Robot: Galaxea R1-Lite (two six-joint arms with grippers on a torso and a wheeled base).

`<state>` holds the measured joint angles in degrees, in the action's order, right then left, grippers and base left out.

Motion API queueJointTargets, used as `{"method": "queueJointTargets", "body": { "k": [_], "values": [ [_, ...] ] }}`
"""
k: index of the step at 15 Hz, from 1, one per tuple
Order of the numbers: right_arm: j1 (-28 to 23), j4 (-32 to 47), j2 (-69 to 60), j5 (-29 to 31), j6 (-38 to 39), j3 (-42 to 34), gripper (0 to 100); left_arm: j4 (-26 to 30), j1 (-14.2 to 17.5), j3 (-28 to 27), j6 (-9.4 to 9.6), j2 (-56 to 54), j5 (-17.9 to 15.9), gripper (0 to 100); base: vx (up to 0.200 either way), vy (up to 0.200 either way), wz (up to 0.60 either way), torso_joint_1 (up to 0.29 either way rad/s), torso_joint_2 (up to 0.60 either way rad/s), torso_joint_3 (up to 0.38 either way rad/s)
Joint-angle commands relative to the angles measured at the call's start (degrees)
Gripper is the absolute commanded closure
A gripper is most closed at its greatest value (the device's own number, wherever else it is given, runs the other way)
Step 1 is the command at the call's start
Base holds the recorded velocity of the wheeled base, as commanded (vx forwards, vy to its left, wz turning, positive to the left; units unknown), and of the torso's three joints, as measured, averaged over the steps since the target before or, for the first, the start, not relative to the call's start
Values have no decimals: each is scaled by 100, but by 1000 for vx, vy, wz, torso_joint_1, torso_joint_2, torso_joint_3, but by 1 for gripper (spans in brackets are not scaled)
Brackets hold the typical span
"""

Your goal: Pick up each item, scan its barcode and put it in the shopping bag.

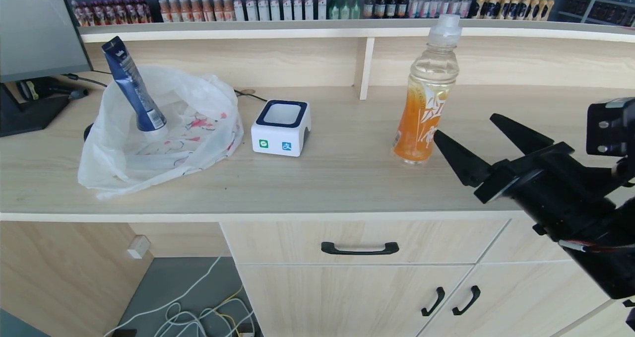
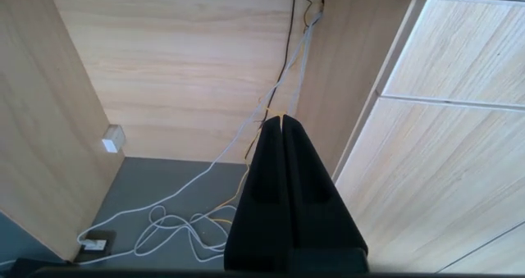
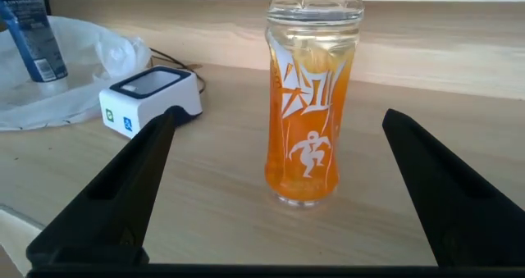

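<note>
An orange drink bottle [image 1: 426, 94] with a clear cap stands upright on the wooden counter [image 1: 342, 178], right of centre; it also shows as the bottle [image 3: 312, 122] straight ahead in the right wrist view. My right gripper [image 1: 469, 133] is open, just right of the bottle and over the counter, its fingers [image 3: 123, 196] spread wider than the bottle. A white scanner box [image 1: 281, 127] sits mid-counter. The white shopping bag [image 1: 163, 128] lies at the left with a blue tube [image 1: 133, 86] standing in it. My left gripper [image 2: 281, 126] is shut, below the counter.
A monitor base and cables [image 1: 34, 103] sit at the counter's far left. A raised back shelf [image 1: 347, 29] with a divider [image 1: 366, 69] runs behind the counter. Drawers with black handles [image 1: 359, 249] are below. Loose cables [image 2: 180, 229] lie on the floor.
</note>
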<state>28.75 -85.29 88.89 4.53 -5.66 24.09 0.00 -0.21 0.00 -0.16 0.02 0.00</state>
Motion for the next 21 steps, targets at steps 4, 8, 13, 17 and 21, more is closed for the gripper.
{"method": "queueJointTargets", "body": {
  "k": [4,8,13,17,21],
  "values": [
    [-150,1910,-12,100,-6,1362,0,0,12,0,-2,-2,0,100,0,0,0,0,0,0],
    [-150,3528,67,232,-173,2636,0,0,12,0,-2,-2,0,100,0,0,0,0,0,0],
    [316,3949,163,944,-313,2865,0,0,12,0,-2,-2,0,100,0,0,0,0,0,0],
    [377,3923,330,1076,-208,2891,0,0,12,0,-2,-2,0,100,0,0,0,0,0,0],
    [386,3457,796,1445,-85,2979,0,0,12,0,-2,-2,0,100,0,0,0,0,0,0]
  ]
}}
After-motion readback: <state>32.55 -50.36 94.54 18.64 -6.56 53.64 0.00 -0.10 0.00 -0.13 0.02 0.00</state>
